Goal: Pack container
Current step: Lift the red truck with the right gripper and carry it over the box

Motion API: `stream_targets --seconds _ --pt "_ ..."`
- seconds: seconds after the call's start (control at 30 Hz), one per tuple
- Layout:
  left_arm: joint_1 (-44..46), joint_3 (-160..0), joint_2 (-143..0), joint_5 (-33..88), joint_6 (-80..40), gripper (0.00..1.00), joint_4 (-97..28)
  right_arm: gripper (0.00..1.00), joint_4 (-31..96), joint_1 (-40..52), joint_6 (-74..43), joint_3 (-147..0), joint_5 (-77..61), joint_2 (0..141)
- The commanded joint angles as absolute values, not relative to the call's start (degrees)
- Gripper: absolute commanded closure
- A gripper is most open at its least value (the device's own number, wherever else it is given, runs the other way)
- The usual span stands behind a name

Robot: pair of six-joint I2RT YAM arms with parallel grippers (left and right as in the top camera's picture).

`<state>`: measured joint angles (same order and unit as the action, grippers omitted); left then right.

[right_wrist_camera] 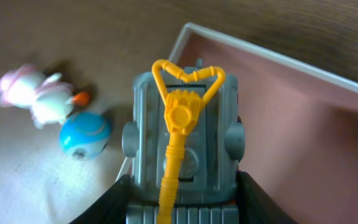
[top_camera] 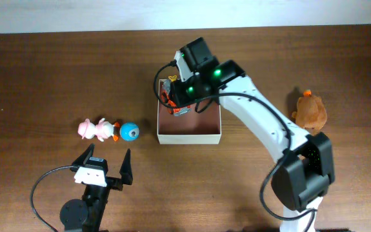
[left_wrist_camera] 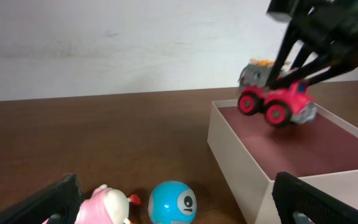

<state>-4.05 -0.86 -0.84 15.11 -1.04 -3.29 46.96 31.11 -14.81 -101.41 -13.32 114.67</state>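
Right gripper clamps toy truck at container corner; fingertips cropped, floor contact unclear; left gripper spread wide.

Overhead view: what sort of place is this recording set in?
Probably a robot test bench rather than a home: a wooden table against a plain white wall, the right arm working over it, and small toys like the blue ball beside the container.

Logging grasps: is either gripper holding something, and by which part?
The right gripper holds the toy truck by the two sides of its grey body, over the container. The left gripper is open and empty.
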Motion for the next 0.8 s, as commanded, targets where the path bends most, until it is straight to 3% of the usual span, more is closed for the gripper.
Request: stream_targets --seconds 0.0,0.2,0.77 --pt "-3.79 -0.54 -0.34 14.74 -0.36 0.01 -3.49 0.59 44.86 33.28 -22.15 -100.71 -3.51 116.71" --pt "-3.79 -0.54 -0.34 14.74 -0.36 0.00 -3.49 0.59 42.54 35.70 -26.04 -100.71 3.68 119.94" --pt "-3.79 -0.54 -0.34 14.74 -0.36 0.00 -3.49 0.59 36.56 36.75 -27.53 -100.66 5.89 125.89"
